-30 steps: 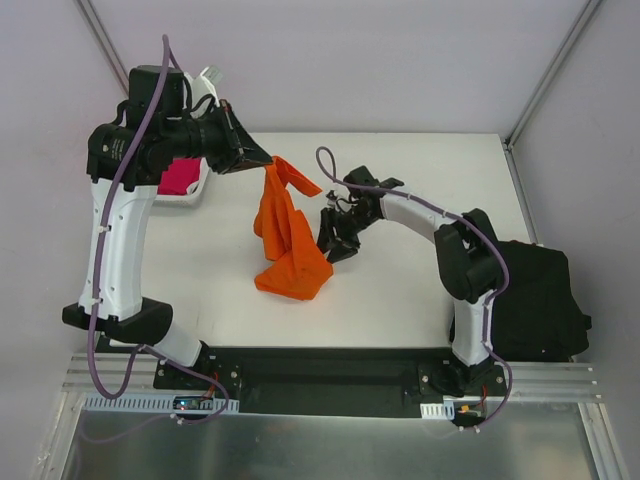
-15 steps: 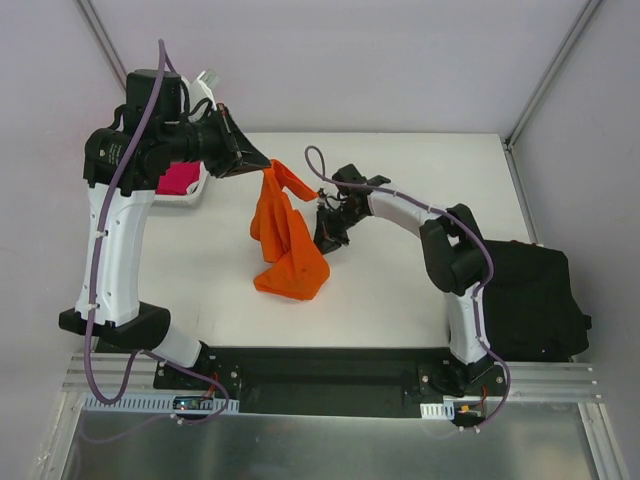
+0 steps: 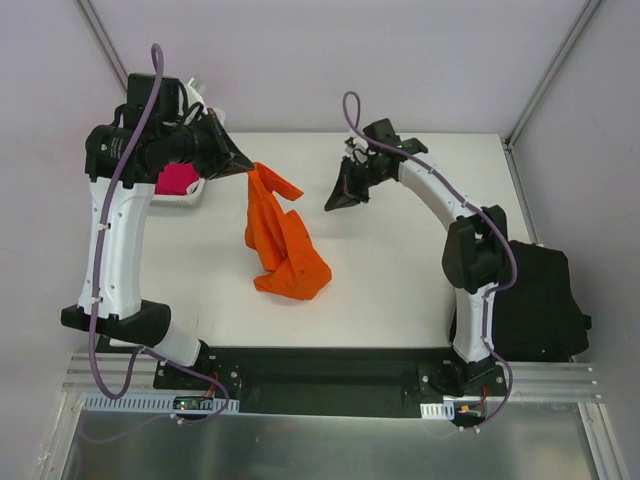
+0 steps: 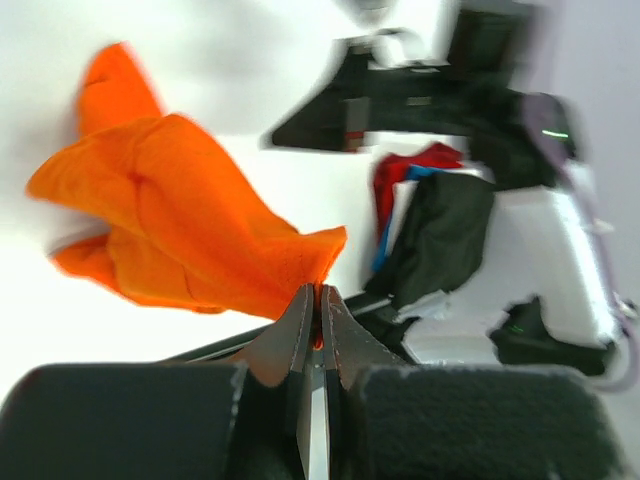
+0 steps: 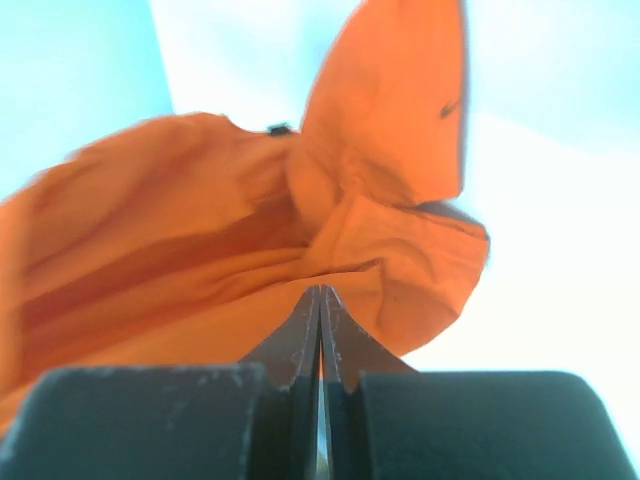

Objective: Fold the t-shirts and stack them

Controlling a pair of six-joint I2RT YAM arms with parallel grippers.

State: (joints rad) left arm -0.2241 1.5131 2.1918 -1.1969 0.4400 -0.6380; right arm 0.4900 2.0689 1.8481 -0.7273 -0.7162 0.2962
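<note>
Orange shirt (image 3: pixel 283 240): bright plain cloth, bunched and creased, hanging from my left claw (image 3: pixel 246 168); its lower folds are heaped on the table (image 3: pixel 400 290) below that claw.
Left claw: fingers pressed together on one top corner of the cloth (a thin pinch, seen from the wrist).
Right claw (image 3: pixel 332 203): fingers together with nothing between them, raised, the shirt near its tip but not touching.
Hard to make out: my left wrist view is smeared, so the black shirts (image 3: pixel 540 300) beyond that claw show only as dark cloth with a red edge. From my right wrist the orange cloth runs off the frame.
Change: a second ago my right claw stood apart, low against the shirt's side. Now it is closed and drawn back.
</note>
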